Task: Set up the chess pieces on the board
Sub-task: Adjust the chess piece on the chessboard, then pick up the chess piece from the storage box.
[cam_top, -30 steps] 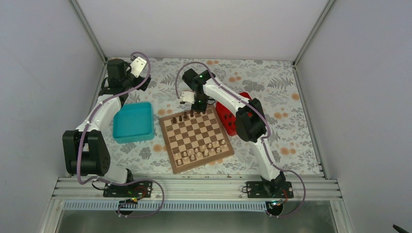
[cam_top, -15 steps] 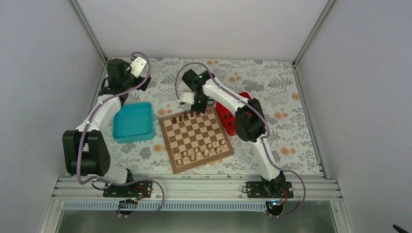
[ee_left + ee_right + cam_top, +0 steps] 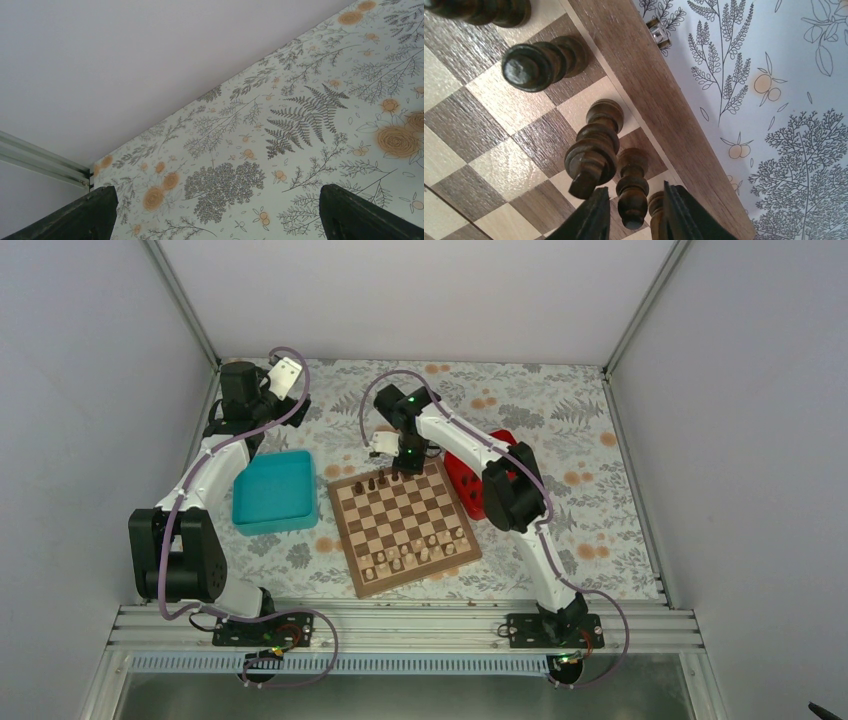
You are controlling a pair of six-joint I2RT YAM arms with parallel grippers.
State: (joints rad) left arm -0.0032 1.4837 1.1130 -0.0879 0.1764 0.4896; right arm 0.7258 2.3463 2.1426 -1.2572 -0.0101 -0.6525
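The chessboard (image 3: 400,515) lies in the middle of the table. A few dark brown chessmen (image 3: 372,483) stand along its far edge. My right gripper (image 3: 404,468) hangs over that far edge. In the right wrist view my right gripper (image 3: 636,194) is slightly open, and its fingers straddle a dark piece (image 3: 632,187) that stands on the board with a small gap at each side. A taller dark piece (image 3: 591,155) and a round-topped one (image 3: 531,65) stand beside it. My left gripper (image 3: 287,375) is open and empty at the back left; in its wrist view (image 3: 216,192) it faces the floral cloth and the enclosure's wall.
Pale cream chessmen (image 3: 415,555) stand in rows at the board's near edge. A teal tray (image 3: 272,490) sits left of the board. A red tray (image 3: 470,480) sits right of it, partly under my right arm. The enclosure's walls surround the table.
My right gripper has shifted very slightly left over the board's far edge. The left arm has not moved.
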